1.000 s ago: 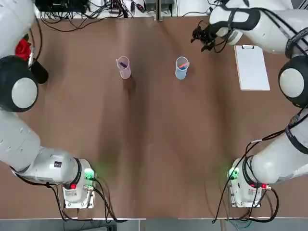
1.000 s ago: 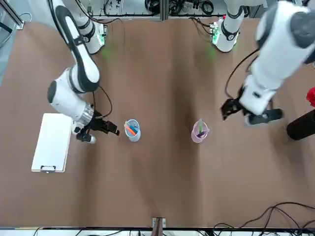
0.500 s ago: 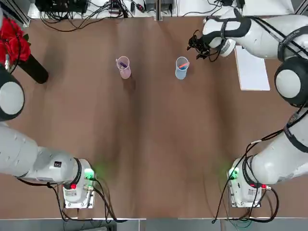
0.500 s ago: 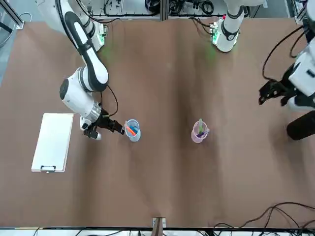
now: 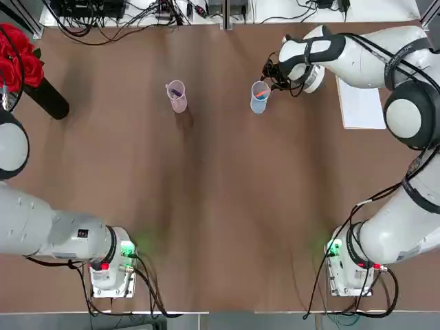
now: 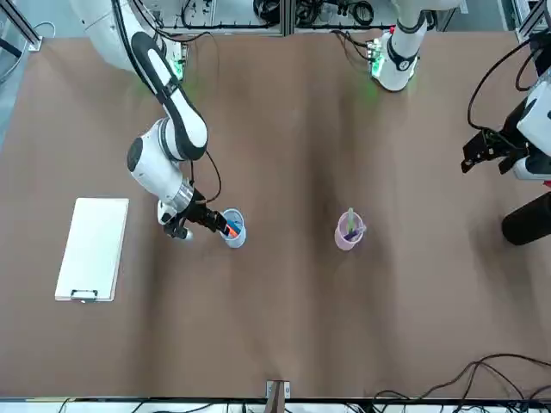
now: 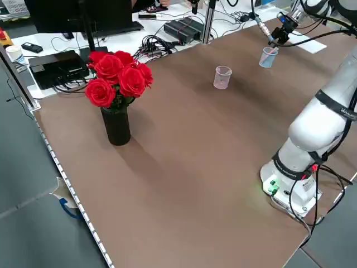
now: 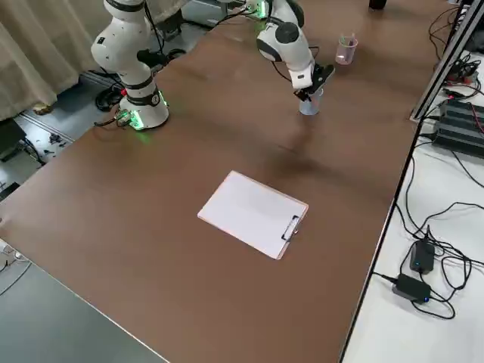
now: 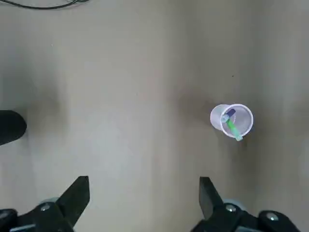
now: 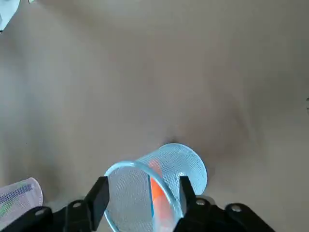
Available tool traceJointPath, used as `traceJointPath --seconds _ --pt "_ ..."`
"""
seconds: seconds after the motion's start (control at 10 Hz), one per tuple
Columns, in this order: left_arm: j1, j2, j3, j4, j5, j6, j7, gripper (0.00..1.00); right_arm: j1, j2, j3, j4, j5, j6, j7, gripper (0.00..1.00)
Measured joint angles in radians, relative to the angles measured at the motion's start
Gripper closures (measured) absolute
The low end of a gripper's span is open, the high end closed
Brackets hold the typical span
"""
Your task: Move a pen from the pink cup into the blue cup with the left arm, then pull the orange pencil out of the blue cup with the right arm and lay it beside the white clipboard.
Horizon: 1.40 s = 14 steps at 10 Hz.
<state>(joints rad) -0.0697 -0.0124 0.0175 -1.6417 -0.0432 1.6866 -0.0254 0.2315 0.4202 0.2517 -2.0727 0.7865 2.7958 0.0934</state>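
The blue cup (image 5: pixel 259 97) stands at the back of the table with the orange pencil (image 10: pixel 157 192) leaning inside it. My right gripper (image 10: pixel 143 194) hangs low over that cup, open, its fingers (image 10: pixel 101 195) on either side of the pencil's top and not touching it. The pink cup (image 5: pixel 177 95) stands to its left and holds a green pen (image 9: pixel 233 129) and a purple one. Far out at the table's left side, my left gripper (image 6: pixel 484 156) hovers high and wide open with nothing in it. The white clipboard (image 6: pixel 92 249) lies flat to the right of the blue cup.
A black vase (image 7: pixel 117 126) of red roses (image 7: pixel 115 76) stands at the back left, close to the left arm. Cables and power supplies line the table's far edge. The right arm's upper links reach over part of the clipboard (image 5: pixel 360 103).
My right gripper swung from beside the clipboard over to the blue cup, and its fingers have narrowed. The left arm pulled away from the pink cup toward the left edge.
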Motion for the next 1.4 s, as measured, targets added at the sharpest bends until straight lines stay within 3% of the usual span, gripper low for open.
traceJointPath --seconds 1.0,1.4 --pt "0.0 -0.005 -0.017 -0.023 0.005 -0.001 -0.028 0.01 -0.003 -0.033 -0.001 -0.034 0.001 -0.05 0.0 0.44" --pt "0.0 -0.005 -0.017 -0.026 0.005 -0.001 -0.028 0.01 -0.004 -0.034 -0.002 -0.036 0.001 -0.054 0.0 0.59"
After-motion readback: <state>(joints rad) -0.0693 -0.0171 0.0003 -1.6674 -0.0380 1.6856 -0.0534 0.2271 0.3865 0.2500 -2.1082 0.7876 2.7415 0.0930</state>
